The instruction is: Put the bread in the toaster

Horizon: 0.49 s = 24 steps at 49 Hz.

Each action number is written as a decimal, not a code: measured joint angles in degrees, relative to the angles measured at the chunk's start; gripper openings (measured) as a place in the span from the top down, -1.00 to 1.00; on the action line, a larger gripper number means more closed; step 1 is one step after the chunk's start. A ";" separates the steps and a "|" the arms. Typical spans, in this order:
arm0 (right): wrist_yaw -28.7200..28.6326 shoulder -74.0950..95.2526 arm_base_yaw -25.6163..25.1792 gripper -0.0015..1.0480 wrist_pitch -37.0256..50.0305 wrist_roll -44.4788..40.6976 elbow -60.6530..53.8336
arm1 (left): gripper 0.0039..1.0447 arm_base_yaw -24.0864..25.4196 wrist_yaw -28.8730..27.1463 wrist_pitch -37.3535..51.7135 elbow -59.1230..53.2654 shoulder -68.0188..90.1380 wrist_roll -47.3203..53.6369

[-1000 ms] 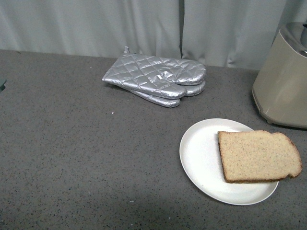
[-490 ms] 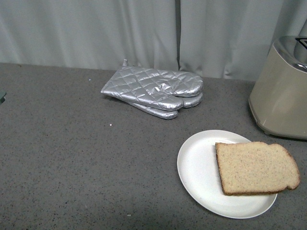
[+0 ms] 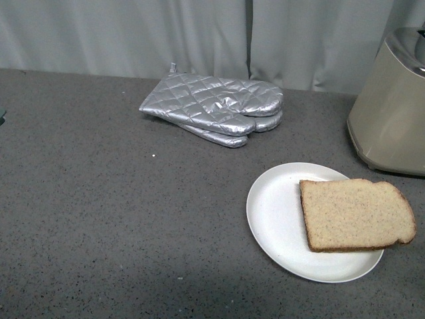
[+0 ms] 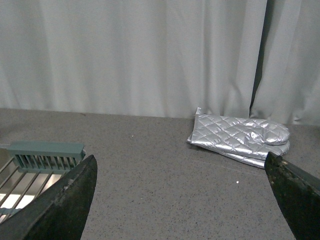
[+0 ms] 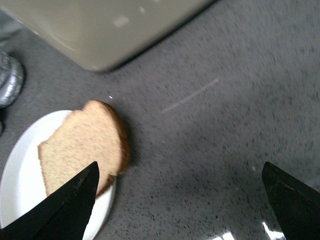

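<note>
Compared with half a second ago, the front view's framing has shifted: the plate, bread and toaster all show a little higher in the picture, while their places relative to one another are unchanged.

The flat slice of light tan wholemeal bread with a brown crust (image 3: pixel 355 214) lies on the round white plate (image 3: pixel 275 212), on the plate's right half, with its rounded top hanging over the rim toward the right. The boxy beige toaster with a shiny chrome top (image 3: pixel 392 119) stands behind the plate to the right, near it but not touching it, and is partly cut off by the frame. A stacked pair of silver quilted oven mitts (image 3: pixel 212 109) lies further back and to the left, well apart from the plate, on the speckled grey surface (image 3: pixel 99 199). A pale grey curtain (image 3: pixel 133 33) hangs behind.

In the left wrist view the left gripper (image 4: pixel 180 159) has its dark fingers (image 4: pixel 60 205) spread wide with nothing between them; a grey-green wire rack (image 4: pixel 45 155) shows beside one finger.

In the right wrist view the right gripper (image 5: pixel 180 167) also has its fingers (image 5: pixel 295 200) wide apart and unloaded, above the surface beside the bread and below the toaster's wall.
</note>
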 joint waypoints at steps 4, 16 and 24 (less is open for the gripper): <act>0.63 5.95 0.48 -0.82 3.43 3.58 -0.70 | -0.88 0.00 0.00 0.00 0.00 0.00 0.00; 2.71 20.46 3.41 -0.82 16.63 9.55 -1.33 | -0.88 0.00 0.00 0.00 0.00 0.00 0.00; 3.56 28.44 6.93 -0.82 25.29 12.09 -0.33 | -0.88 0.00 0.00 0.00 0.00 0.00 0.00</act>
